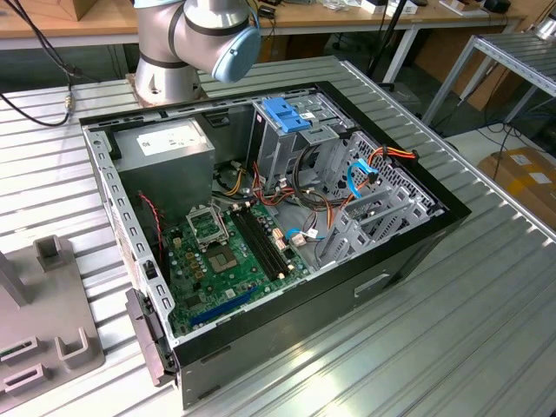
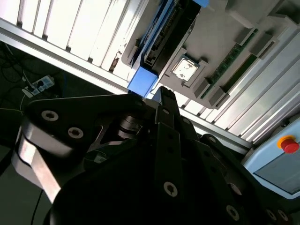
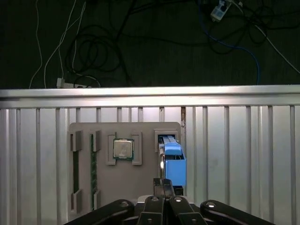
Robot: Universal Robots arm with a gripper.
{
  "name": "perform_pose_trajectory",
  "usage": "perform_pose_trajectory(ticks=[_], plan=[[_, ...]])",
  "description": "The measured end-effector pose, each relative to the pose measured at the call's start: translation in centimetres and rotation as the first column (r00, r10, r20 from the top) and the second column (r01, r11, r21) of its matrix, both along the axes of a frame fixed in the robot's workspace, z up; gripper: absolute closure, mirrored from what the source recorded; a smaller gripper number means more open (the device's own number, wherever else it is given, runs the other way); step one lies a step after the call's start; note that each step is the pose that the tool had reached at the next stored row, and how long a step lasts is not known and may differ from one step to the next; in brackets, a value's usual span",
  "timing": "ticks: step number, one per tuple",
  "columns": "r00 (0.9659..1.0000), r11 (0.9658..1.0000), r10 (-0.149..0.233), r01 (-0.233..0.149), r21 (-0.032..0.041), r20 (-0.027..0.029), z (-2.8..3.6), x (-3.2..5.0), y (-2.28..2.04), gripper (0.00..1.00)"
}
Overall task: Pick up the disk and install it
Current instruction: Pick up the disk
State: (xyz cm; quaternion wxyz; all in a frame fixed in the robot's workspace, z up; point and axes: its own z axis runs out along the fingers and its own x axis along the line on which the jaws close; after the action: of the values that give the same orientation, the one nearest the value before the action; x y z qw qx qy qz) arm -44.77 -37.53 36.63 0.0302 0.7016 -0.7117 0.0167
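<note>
Starting at the pincer (image 3: 164, 183): in the first wrist view its two tips sit pressed together with no gap visible between them, clenched on nothing. It hangs over the grey fixture plate (image 3: 140, 180). The tips are just beside one end of the disk (image 3: 172, 161) and, as far as can be judged, not touching it.

The disk stands on edge in a slot of that plate, with its blue carrier frame facing the camera (the second wrist view shows the dark body running between blue parts). On the same plate, a processor chip (image 3: 123, 149) lies in its own recess near the disk. Two memory sticks (image 3: 93, 166) sit in grooves further off. The plate rests on the slatted counter (image 3: 234, 154).

In the exterior view the open computer case (image 1: 417, 228) takes the centre of the frame. The drive cage (image 1: 282, 143) with its blue latch is at upper centre. The plate's corner is at lower left, well apart from the case.

Assessment: the step in hand is the pick-up, and it is not yet made. Done well, the pincer spreads wider than the carrier, centres over the disk's upper edge and squares to its flat sides. It then comes down straight, clear of the slot walls. A skewed hold would probably bind later at the cage.
</note>
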Motion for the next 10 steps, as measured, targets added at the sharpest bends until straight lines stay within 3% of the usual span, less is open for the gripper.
perform_pose_trajectory(ticks=[3, 10], plan=[[1.0, 1.0, 0.001, -0.001, 0.0001, -0.0002, -0.01, 0.01, 0.57, 0.89], [1.0, 1.0, 0.001, -0.001, 0.0002, -0.0002, -0.45, -0.3, 0.71, 0.89]])
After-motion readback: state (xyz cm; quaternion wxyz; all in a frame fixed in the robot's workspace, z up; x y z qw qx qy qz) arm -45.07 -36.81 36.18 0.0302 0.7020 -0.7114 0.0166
